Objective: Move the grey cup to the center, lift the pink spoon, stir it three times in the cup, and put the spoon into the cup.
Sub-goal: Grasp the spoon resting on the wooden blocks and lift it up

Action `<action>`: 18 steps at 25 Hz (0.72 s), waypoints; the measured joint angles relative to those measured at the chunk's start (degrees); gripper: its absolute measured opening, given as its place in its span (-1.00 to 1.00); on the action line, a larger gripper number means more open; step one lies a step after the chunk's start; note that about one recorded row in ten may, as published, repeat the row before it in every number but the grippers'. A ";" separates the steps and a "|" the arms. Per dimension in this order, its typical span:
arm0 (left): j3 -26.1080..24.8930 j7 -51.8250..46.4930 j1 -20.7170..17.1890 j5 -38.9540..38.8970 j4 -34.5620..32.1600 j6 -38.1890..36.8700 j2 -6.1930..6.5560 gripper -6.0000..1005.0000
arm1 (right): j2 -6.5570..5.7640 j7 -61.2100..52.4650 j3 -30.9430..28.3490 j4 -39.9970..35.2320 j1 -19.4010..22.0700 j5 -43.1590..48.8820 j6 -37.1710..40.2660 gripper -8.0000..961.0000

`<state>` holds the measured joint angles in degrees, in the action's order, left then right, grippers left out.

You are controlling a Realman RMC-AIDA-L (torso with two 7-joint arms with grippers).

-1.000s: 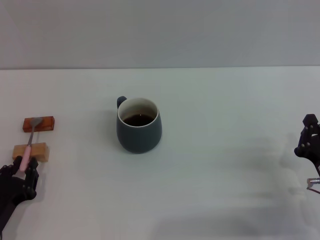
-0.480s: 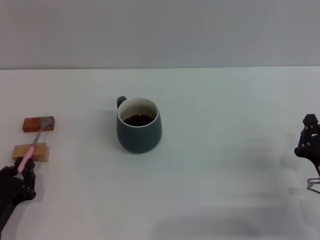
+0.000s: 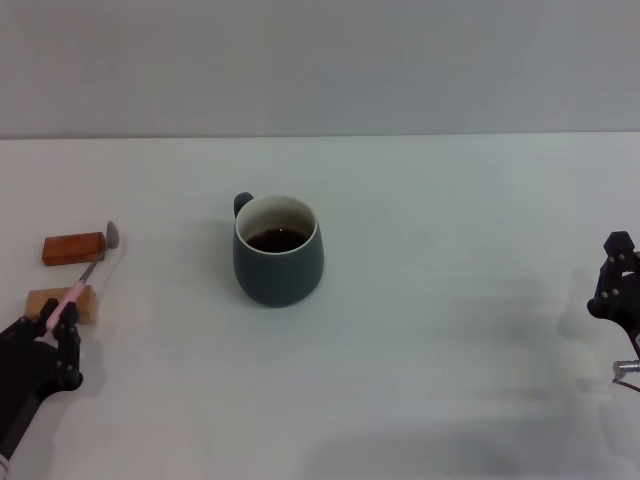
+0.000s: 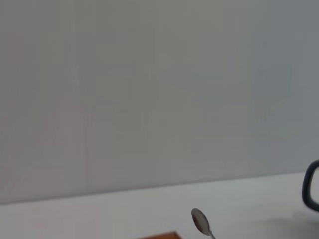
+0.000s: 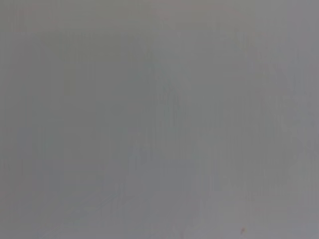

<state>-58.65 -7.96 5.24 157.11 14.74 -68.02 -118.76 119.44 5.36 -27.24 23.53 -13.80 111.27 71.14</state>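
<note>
The grey cup [image 3: 278, 250] stands near the middle of the white table, handle toward the back left, dark liquid inside. At the table's left edge my left gripper [image 3: 58, 322] is shut on the pink spoon [image 3: 82, 283] by its handle end. The spoon is lifted and slants up to the right, its metal bowl [image 3: 112, 235] just right of the reddish block. In the left wrist view the spoon bowl [image 4: 200, 221] shows low against the table top, with a sliver of the cup's handle [image 4: 310, 186] at the edge. My right gripper [image 3: 615, 290] rests at the far right edge.
Two small wooden blocks lie at the left: a reddish one [image 3: 73, 247] behind and a pale one [image 3: 60, 303] in front, partly under the spoon handle. The right wrist view shows only a blank grey surface.
My left gripper has raised the spoon off the two blocks and swung its bowl to the right, past the reddish block. Cup and right arm have stayed put.
</note>
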 joint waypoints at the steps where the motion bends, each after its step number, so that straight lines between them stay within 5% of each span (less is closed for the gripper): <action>1: 0.44 0.56 -0.15 0.23 0.34 -1.07 0.13 -0.70 | 0.00 0.00 0.00 0.01 0.00 0.00 0.00 -0.98; 14: 1.98 0.95 -0.42 1.26 4.61 -5.93 1.31 -0.70 | -0.05 0.01 0.08 0.03 0.08 0.05 0.26 -0.99; 17: 2.19 0.26 -1.56 2.67 11.76 -2.61 3.87 -0.70 | -0.08 0.28 0.09 0.03 0.20 0.05 0.42 -0.99; 18: 2.11 -0.03 -3.72 3.64 21.11 4.24 6.65 -0.70 | -0.11 0.31 0.07 0.02 0.32 0.05 0.47 -0.99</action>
<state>-56.53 -7.99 1.53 160.76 35.85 -63.78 -112.11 119.34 5.67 -27.17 23.55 -13.48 111.31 71.61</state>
